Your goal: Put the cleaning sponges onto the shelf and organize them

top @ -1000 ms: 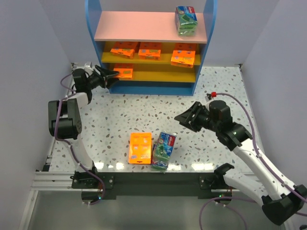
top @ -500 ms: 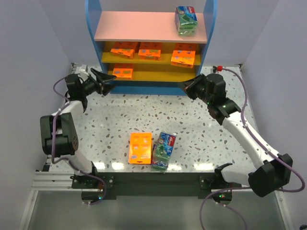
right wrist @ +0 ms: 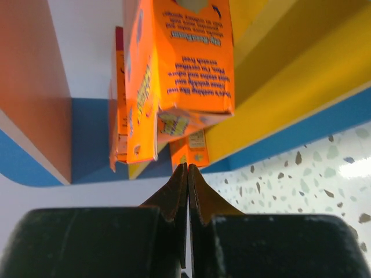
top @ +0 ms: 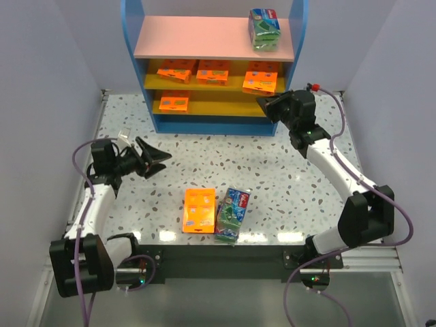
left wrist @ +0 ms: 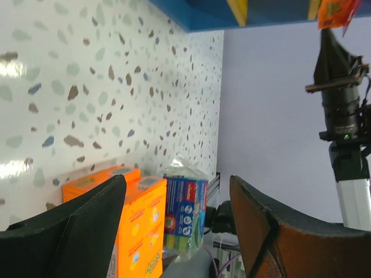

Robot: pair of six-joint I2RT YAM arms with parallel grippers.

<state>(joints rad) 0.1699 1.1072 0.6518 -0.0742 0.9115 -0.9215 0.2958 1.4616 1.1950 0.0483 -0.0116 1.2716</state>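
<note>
Left gripper [top: 158, 158] hangs low over the table [top: 286, 204], jaws wide apart with nothing between them, facing the two packs near the front edge. There an orange pack [top: 199, 210] lies flat, printed squares up, and a green pack [top: 231, 214] touches its right side. The left wrist view catches a red logo on the green wrapper and small print on the orange one, but neither can be read.

Right gripper [top: 261, 102] is up at the shelf [top: 211, 125], by its right panel, fingers pressed together on nothing. Just ahead of them sits the right-hand orange stack [right wrist: 174, 63] – blue lettering, upside down in that camera. The middle board carries three orange lots and the lower board one at the left. A second green pack [top: 264, 28] is on the pink top, right end.
</note>
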